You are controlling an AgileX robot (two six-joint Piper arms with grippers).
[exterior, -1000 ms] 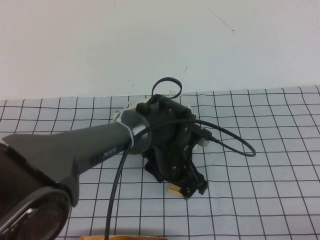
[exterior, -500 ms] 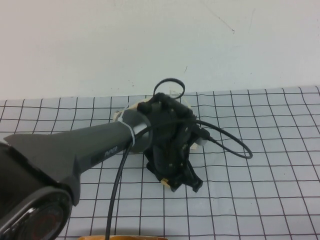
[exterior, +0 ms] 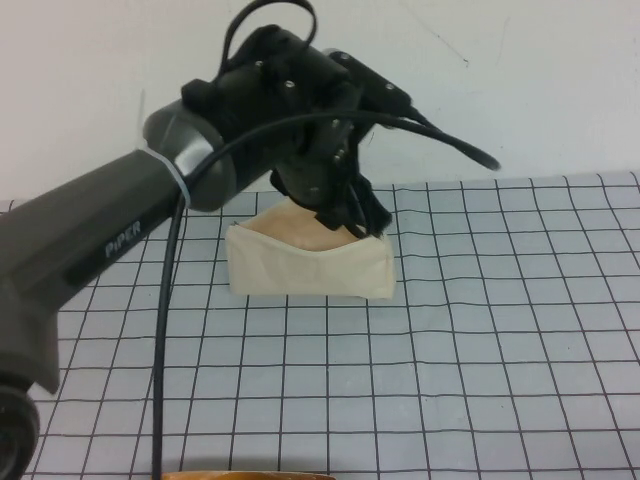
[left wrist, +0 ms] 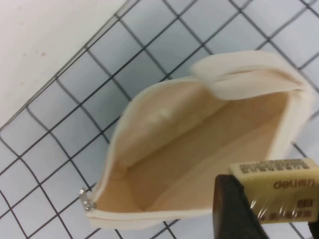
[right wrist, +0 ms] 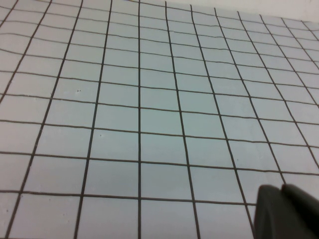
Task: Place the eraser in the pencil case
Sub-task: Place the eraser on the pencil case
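Observation:
My left gripper [exterior: 355,212] hangs over the back right part of the cream-white pencil case [exterior: 310,270], which lies open on the grid mat. In the left wrist view the gripper [left wrist: 274,215] is shut on the tan-yellow eraser [left wrist: 276,186], with one dark finger [left wrist: 234,209] at its side. The eraser is held above the case's near rim, and the case's beige lining [left wrist: 174,144] is open below it. The eraser is hidden in the high view. My right gripper [right wrist: 289,211] is out of the high view; its fingers are shut together and empty above bare mat.
The grid mat [exterior: 500,350] covers the table up to a white wall [exterior: 520,90] at the back. The left arm's black cable [exterior: 440,135] loops out to the right of the wrist. A yellow-brown edge [exterior: 250,474] shows at the bottom of the high view.
My left gripper has risen from the mat in front of the pencil case, carrying the eraser, and moved back over the case's opening. The case, hidden before, is now in view.

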